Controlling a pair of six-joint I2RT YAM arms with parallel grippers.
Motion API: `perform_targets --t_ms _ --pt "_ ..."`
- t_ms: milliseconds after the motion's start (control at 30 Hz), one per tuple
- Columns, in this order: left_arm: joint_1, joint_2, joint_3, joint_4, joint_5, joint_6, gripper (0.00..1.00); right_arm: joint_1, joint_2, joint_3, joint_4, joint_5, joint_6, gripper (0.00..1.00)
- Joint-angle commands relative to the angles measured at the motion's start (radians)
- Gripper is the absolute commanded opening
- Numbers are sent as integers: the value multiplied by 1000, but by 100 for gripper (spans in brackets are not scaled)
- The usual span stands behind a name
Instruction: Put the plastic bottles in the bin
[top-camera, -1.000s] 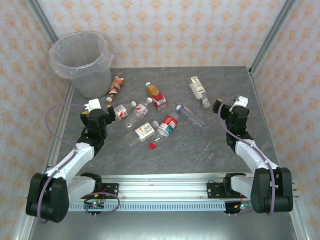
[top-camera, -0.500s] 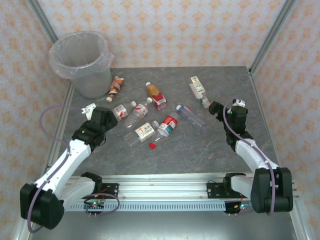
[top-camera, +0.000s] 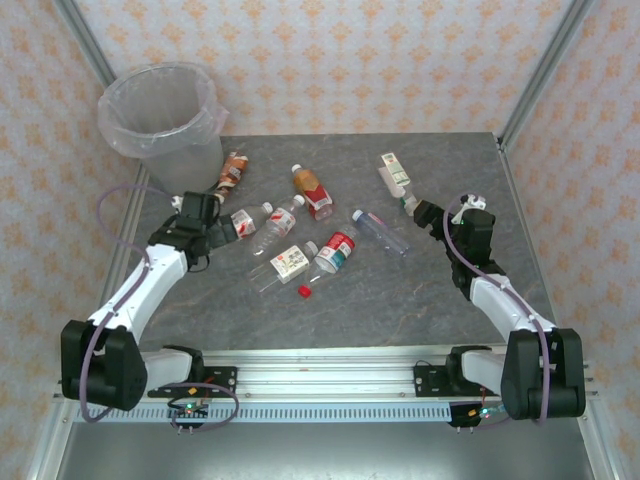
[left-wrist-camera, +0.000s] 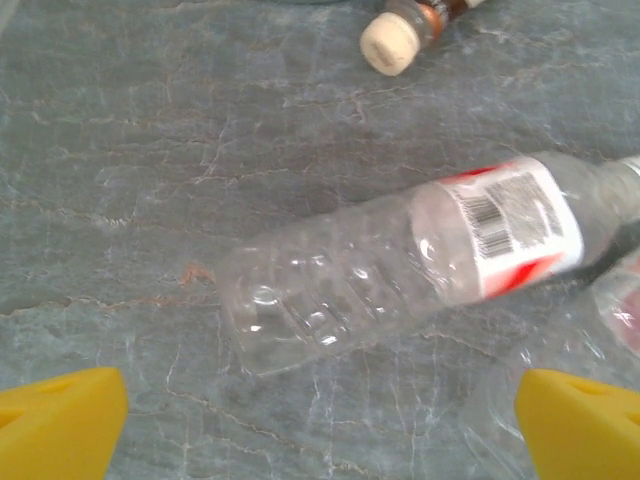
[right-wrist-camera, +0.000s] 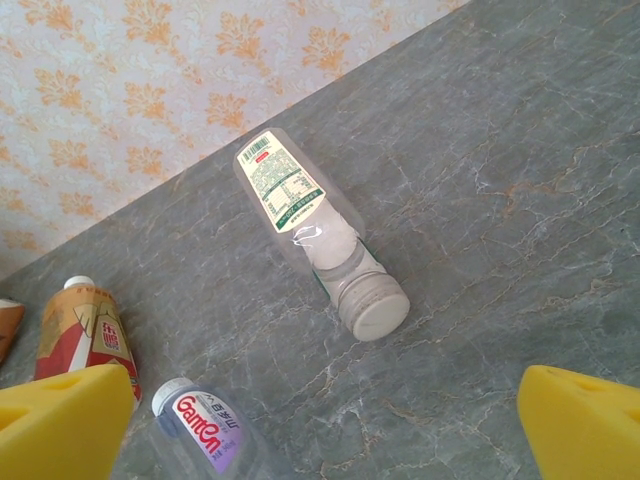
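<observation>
Several plastic bottles lie on the grey table. My left gripper (top-camera: 222, 231) is open, just short of the base of a clear red-labelled bottle (top-camera: 247, 221) (left-wrist-camera: 400, 260), which lies ahead of the yellow fingertips (left-wrist-camera: 60, 420). My right gripper (top-camera: 425, 212) (right-wrist-camera: 320, 430) is open too, a little short of the white cap of the green-labelled bottle (top-camera: 395, 177) (right-wrist-camera: 320, 230). The lined bin (top-camera: 160, 120) stands at the back left. A brown bottle (top-camera: 232, 172) lies beside it, and its cap (left-wrist-camera: 390, 45) shows in the left wrist view.
More bottles lie mid-table: an amber one (top-camera: 312, 192) (right-wrist-camera: 85, 335), a clear purple-labelled one (top-camera: 380, 232) (right-wrist-camera: 205, 430), a red-and-teal one (top-camera: 335, 250), a white-labelled one (top-camera: 283, 265) and another clear one (top-camera: 278, 222). The red cap (top-camera: 304, 291) on the red-and-teal one is at its end nearer me.
My left gripper has swung round and moved back to point right at the clear red-labelled bottle. My right gripper has edged toward the green-labelled bottle.
</observation>
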Motion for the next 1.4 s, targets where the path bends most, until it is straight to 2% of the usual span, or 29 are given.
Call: perform_targets --t_ms 0,100,200,300,433,600,933,1133,1367 --pt "47 25 6 24 159 93 100 6 -17 62 -21 -30 -57 99" --pt "47 25 6 19 167 217 100 8 -18 88 -68 -50 -90 99" --pt "49 53 12 27 98 271 100 9 -18 97 -71 -52 -98 99" --pt "49 102 33 29 80 332 100 8 -19 111 -77 -67 -110 99" --pt "48 163 53 22 102 393 100 9 -12 130 -83 -58 -132 99" --pt "49 223 65 36 190 444 100 13 13 149 -74 -65 -133 99" --pt "48 342 121 75 2 473 100 32 63 155 -48 -64 -121 99" --pt "48 440 206 6 53 493 100 39 71 157 -44 -49 -127 99" --pt "39 489 243 -9 202 548 97 44 60 151 -44 -32 -127 99"
